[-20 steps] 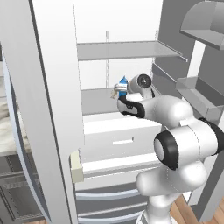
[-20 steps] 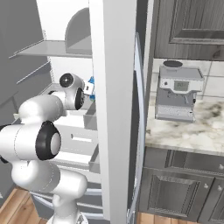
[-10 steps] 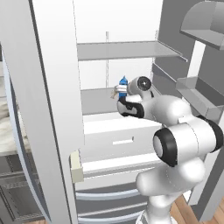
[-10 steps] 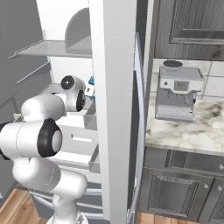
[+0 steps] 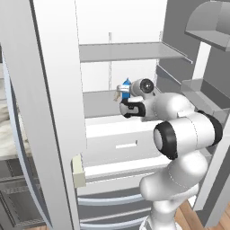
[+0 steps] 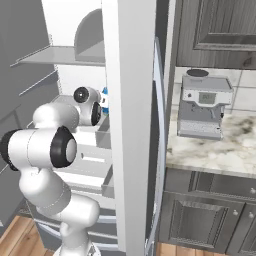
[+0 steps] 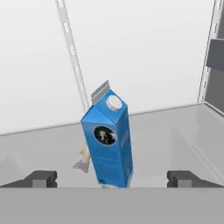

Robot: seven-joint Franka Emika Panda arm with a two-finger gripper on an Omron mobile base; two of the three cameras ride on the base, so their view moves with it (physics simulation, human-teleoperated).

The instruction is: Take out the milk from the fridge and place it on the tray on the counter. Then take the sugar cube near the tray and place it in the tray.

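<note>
1. Gripper [image 7: 112, 179] is held wide open, nothing grasped; fingertips are seen at 8 and 4 o'clock.
2. Milk [image 7: 107, 139] stands upright on a grey fridge [image 5: 130, 51] shelf, between the jaws.
3. A small tan object [image 7: 83, 160] lies at the carton's 9 o'clock, just beside it.

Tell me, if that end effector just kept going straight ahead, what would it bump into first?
Most likely the milk, standing upright on the fridge shelf between the open end effector fingers. How near it is, I cannot tell.
</note>
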